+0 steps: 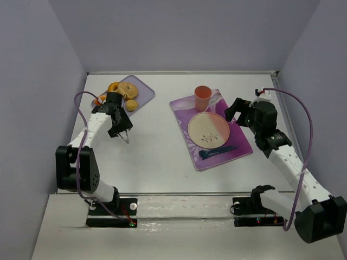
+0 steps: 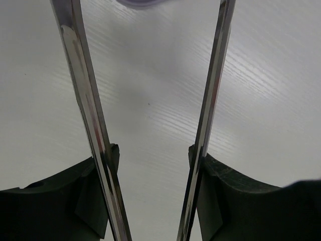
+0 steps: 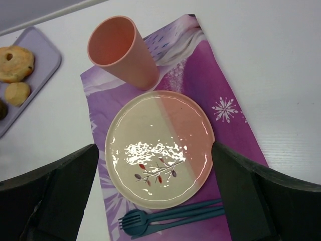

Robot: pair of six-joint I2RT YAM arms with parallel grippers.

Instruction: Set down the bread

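The bread is mostly hidden: only a dark brown sliver (image 3: 2, 109) shows on the lavender tray (image 1: 142, 89) at the left edge of the right wrist view. In the top view my left arm covers that spot. My left gripper (image 1: 119, 125) grips a pair of metal tongs (image 2: 85, 100). The tong arms stand apart with nothing between them, over bare table just in front of the tray. My right gripper (image 1: 238, 111) is open and empty, above the round cream-and-pink plate (image 1: 209, 129), which is bare.
A pale bagel (image 3: 15, 63) and a small golden piece (image 3: 17, 93) lie on the tray. An orange cup (image 1: 203, 97) stands behind the plate on a purple placemat (image 1: 233, 143). A blue fork and spoon (image 3: 170, 218) lie in front of the plate.
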